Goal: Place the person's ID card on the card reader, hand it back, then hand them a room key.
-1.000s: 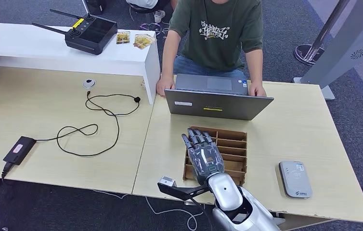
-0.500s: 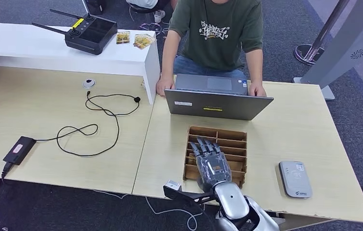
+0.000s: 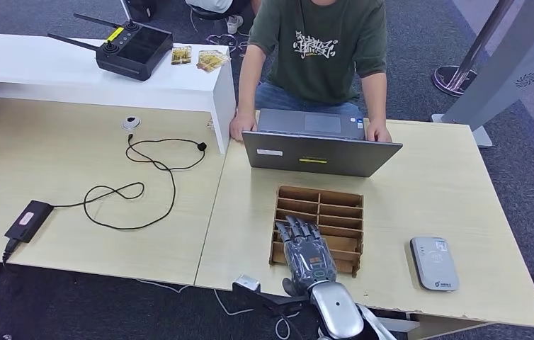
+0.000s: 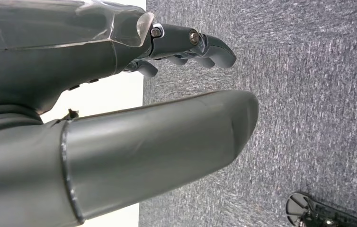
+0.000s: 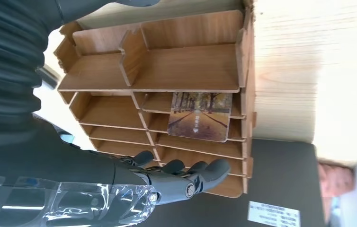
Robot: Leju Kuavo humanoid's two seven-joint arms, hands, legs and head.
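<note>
My right hand point(image 3: 305, 249) hovers over the near half of a wooden slotted card rack point(image 3: 335, 200), fingers stretched out and apart, holding nothing. In the right wrist view the hand point(image 5: 134, 189) is over the rack point(image 5: 191, 61), and a room key card point(image 5: 199, 122) printed with a tree-lined road leans in one of its slots. A grey card reader point(image 3: 435, 263) lies on the table right of the rack. The person point(image 3: 317, 42) in a green shirt sits across the table with both hands at a laptop point(image 3: 319, 154). My left hand point(image 4: 96, 94) hangs over grey carpet, holding nothing.
A white counter at the back left carries a black remote controller point(image 3: 133, 49) and some yellowish cards point(image 3: 209, 59). A black cable point(image 3: 152, 170) and power adapter point(image 3: 28, 219) lie on the left table. A grey stand point(image 3: 505, 71) is at the far right.
My right hand has drawn back toward me across the rack, from its far rows to its near edge. The person and the table objects have not moved.
</note>
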